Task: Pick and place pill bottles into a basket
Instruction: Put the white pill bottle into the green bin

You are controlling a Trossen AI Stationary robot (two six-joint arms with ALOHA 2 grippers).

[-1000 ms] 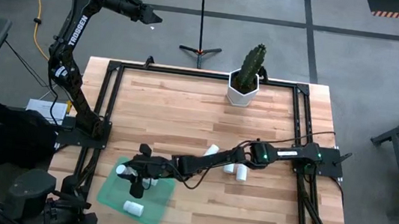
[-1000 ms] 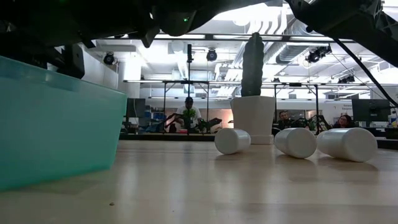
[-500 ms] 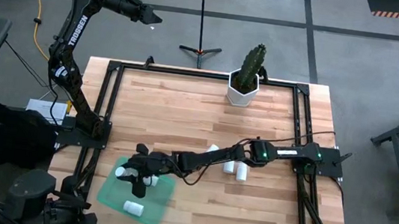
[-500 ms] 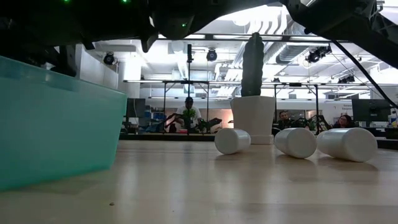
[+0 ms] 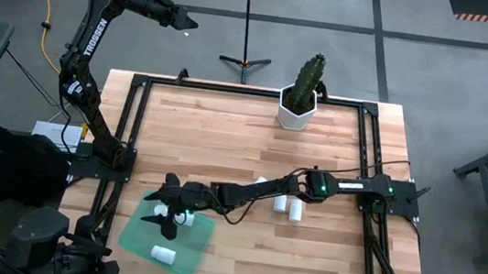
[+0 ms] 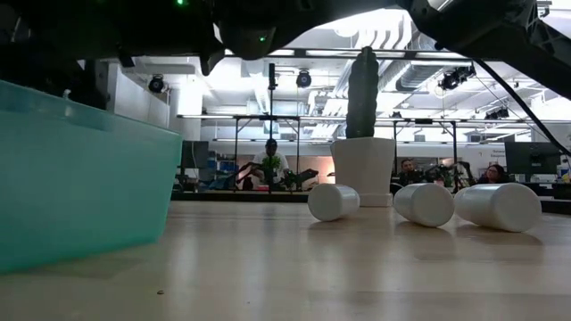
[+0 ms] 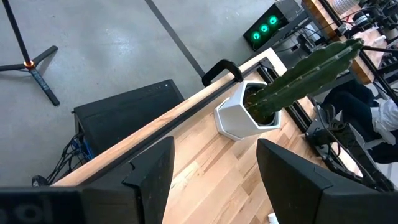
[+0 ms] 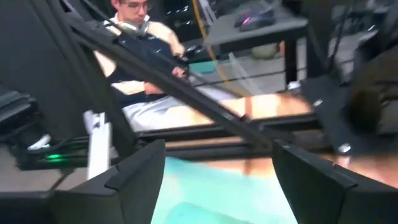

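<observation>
The right hand (image 5: 167, 218) reaches across the wooden desk (image 5: 226, 135) and hangs over the green basket (image 5: 135, 240), which sits at the desk's near left corner; its two fingers stand spread wide and hold nothing. Under and beside that hand, white pill bottles lie in the basket: one (image 5: 181, 217) just beside the fingers, one (image 5: 157, 209) at the basket's far edge, and one (image 5: 162, 254) toward the near edge. More bottles (image 5: 293, 212) lie on their sides on the bare desk, near the middle and well apart from the basket; the low view shows three (image 6: 426, 203) in a row in front of a white cactus pot (image 6: 363, 169). The left hand (image 5: 186, 22) is raised beyond the desk's far left corner, its fingers (image 7: 152, 171) parted and empty.
</observation>
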